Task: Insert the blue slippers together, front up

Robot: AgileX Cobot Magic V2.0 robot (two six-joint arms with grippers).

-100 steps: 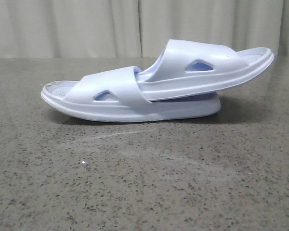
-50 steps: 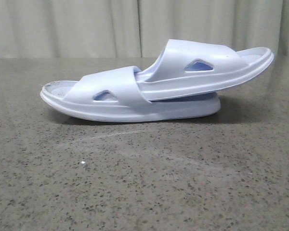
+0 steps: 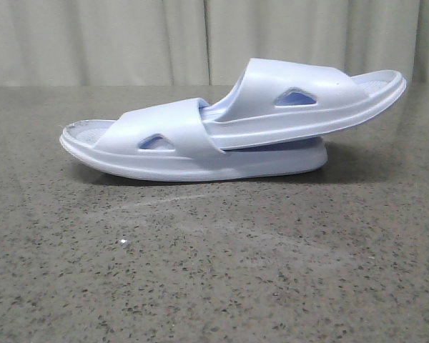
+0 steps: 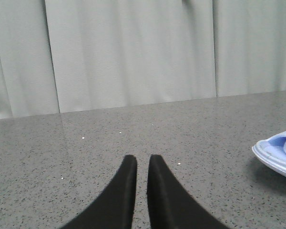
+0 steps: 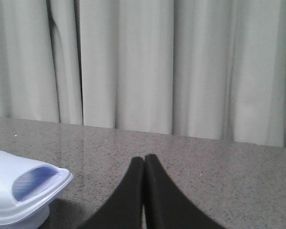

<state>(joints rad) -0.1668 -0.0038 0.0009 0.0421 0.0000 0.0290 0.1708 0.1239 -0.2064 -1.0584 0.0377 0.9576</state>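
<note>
The left gripper [image 4: 142,164] is showing a narrow slit between its fingers, nearly closed and holding nothing. The right gripper [image 5: 143,164] is pressing its fingers together, also empty. Both are hovering low over the table [image 3: 214,286], each apart from the slippers [image 3: 229,128]. The slippers are lying nested mid-table, the upper one slid under the lower one's strap, soles down, so the joining looks done.

- No readable text, label, brand, number or sign in any view.
- Slippers [image 3: 229,128]: plain moulded surface, no logo or size mark visible.
- Bench [image 3: 214,271]: speckled only, no markings.
- Curtain [image 3: 129,39] behind: blank.
</note>
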